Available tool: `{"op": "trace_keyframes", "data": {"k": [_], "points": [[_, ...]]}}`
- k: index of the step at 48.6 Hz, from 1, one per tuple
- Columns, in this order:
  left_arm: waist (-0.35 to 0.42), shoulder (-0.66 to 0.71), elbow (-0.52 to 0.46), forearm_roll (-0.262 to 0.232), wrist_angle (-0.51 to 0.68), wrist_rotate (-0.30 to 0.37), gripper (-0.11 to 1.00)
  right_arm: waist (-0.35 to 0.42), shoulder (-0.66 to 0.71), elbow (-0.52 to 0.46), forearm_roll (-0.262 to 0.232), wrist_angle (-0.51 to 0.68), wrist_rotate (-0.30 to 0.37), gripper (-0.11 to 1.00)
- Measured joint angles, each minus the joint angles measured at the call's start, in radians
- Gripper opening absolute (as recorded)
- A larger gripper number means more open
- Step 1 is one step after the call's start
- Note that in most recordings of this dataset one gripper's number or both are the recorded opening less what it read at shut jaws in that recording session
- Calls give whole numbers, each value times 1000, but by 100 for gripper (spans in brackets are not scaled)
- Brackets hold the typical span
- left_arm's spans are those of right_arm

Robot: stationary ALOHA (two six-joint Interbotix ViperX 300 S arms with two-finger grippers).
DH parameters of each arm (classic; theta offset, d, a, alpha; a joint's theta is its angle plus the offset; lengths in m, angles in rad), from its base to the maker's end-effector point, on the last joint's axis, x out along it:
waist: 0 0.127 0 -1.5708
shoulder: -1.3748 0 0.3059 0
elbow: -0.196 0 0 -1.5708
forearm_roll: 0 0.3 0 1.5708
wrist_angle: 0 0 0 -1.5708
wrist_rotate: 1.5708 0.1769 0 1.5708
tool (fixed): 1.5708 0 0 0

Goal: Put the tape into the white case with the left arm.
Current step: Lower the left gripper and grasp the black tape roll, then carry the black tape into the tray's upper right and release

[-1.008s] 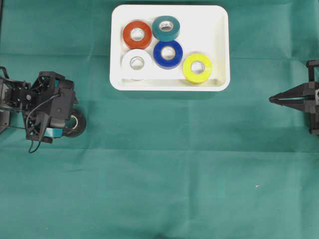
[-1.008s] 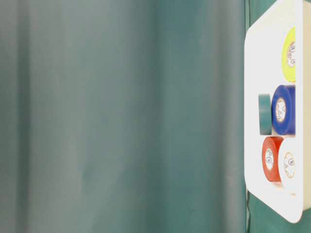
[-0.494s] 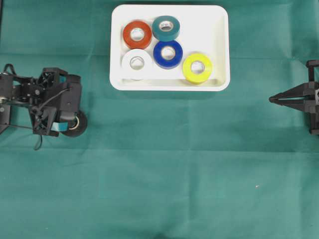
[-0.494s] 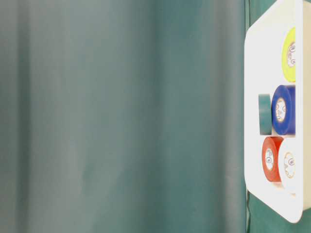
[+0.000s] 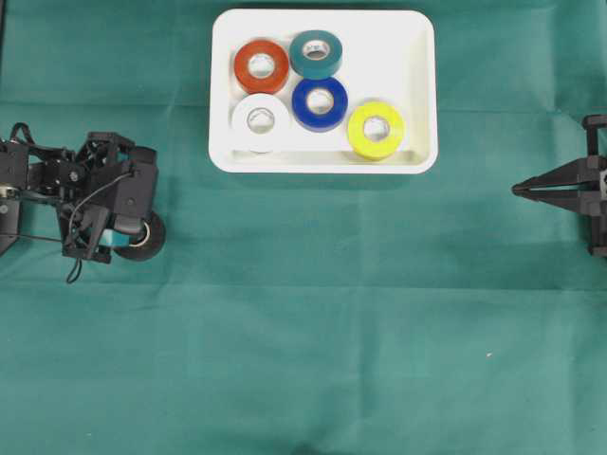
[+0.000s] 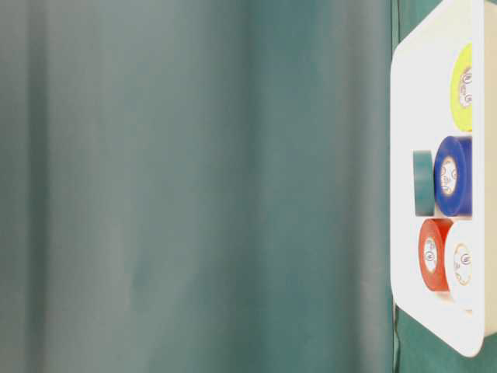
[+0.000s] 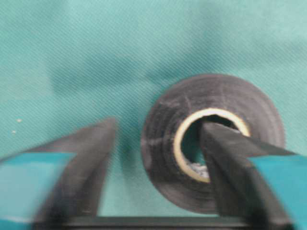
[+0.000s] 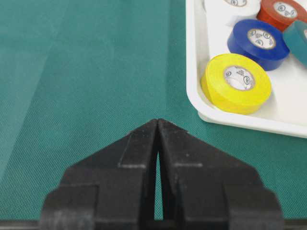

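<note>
While overhead hides it, left end effector (image 7: 156, 139) straddles black tape's (image 7: 163, 139) wall.

No text, brand or number can be read anywhere. The yellow tape roll (image 8: 236, 83), blue tape roll (image 8: 261, 43) and red tape roll (image 8: 285, 12) in the white case (image 8: 201, 103) each carry a round paper core label with tiny dark print and a small logo-like mark, too small and blurred to make out. The black tape roll (image 7: 213, 141) shows only a plain cream core ring
</note>
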Motion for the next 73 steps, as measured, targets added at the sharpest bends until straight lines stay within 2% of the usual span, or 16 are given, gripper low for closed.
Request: {"op": "trace_keyframes", "data": {"k": [4, 6, 20, 32, 41, 53, 62, 73], "points": [[0, 6, -3, 0, 0, -3, 31, 0, 0, 0, 0, 0, -2, -9], [-2, 5, -3, 0, 2, -8, 24, 0, 0, -2, 0, 0, 0, -9], [0, -14, -15, 0, 41, -17, 24, 0, -2, -2, 0, 0, 0, -9], [-29, -89, -83, 0, 179, -69, 24, 0, -2, 0, 0, 0, 0, -9], [-64, -143, -138, 0, 276, -80, 24, 0, -2, 0, 0, 0, 0, -9], [-67, -150, -181, 0, 273, -78, 24, 0, 0, 0, 0, 0, 0, -9], [-21, -97, -232, 0, 215, -77, 24, 0, -2, 0, 0, 2, 0, -9], [87, 31, -336, 0, 202, -74, 24, 0, -2, 0, 0, 2, 0, -9]]}}
